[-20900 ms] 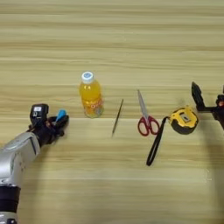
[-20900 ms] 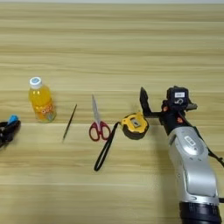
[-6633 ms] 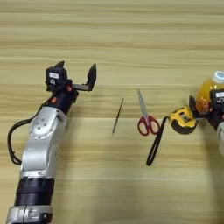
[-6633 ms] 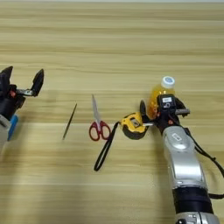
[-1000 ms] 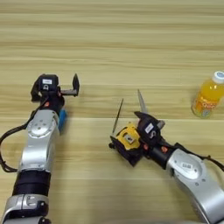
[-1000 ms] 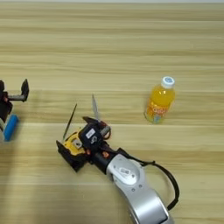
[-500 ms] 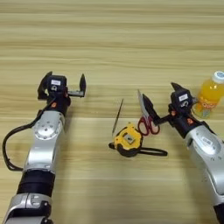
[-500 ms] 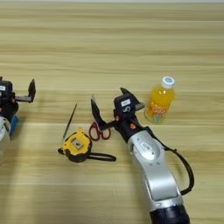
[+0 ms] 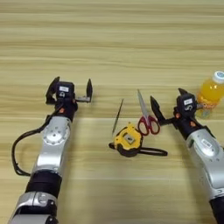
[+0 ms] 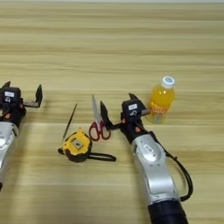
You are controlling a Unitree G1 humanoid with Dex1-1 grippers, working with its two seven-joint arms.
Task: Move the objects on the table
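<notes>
The right gripper [image 10: 117, 110] gapes empty at three o'clock of the red-handled scissors [image 10: 97, 122]; the tape measure [image 10: 77, 148] lies at seven o'clock; the left gripper [image 9: 70, 89] hangs wide open.

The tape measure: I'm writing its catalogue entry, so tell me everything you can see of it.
The tape measure has a rounded yellow case with black edging and a pale label on its upper face, plastic by the look of it. It lies flat on the table, with a thin black strap trailing from it toward the robot's right. It sits just nearer the robot than the thin dark stick and the red-handled scissors. Neither hand touches it; the right hand is open beside the scissors.
</notes>
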